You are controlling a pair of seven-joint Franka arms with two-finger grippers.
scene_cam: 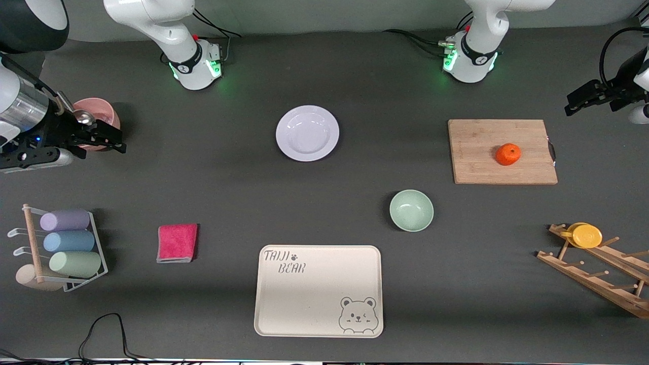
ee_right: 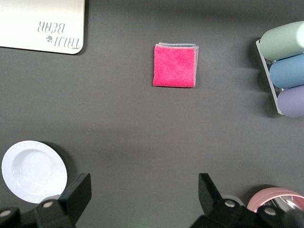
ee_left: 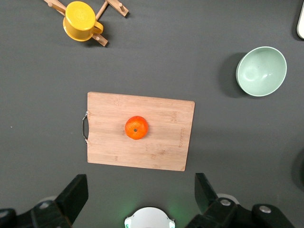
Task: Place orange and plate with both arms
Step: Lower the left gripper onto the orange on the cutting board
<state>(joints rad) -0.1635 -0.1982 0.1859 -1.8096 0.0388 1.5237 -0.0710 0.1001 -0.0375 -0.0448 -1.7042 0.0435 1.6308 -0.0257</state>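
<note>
Both of my jaws stand spread wide and hold nothing. My left gripper [ee_left: 140, 197] hangs high at the left arm's end of the table, and from its wrist I look down on the orange [ee_left: 136, 127], which sits near the middle of the wooden cutting board [ee_left: 161, 142], untouched. My right gripper [ee_right: 144, 197] hangs high at the right arm's end, over the table beside the pink bowl [scene_cam: 96, 115]; from its wrist I see the plate [ee_right: 33, 168] off to one side, the folded pink cloth [ee_right: 175, 65] and the rack of pastel cups [ee_right: 285, 66]. In the front view the plate [scene_cam: 307, 133] lies flat on the bare table between my two bases, well apart from the orange [scene_cam: 508, 154]. The mint-green bowl [scene_cam: 411, 210] and the cream bear tray [scene_cam: 318, 290] lie nearer the front camera, both empty. As I judge it, nothing of the task is done: neither thing is grasped, and both reaches, both grasps and both placements are left.
</note>
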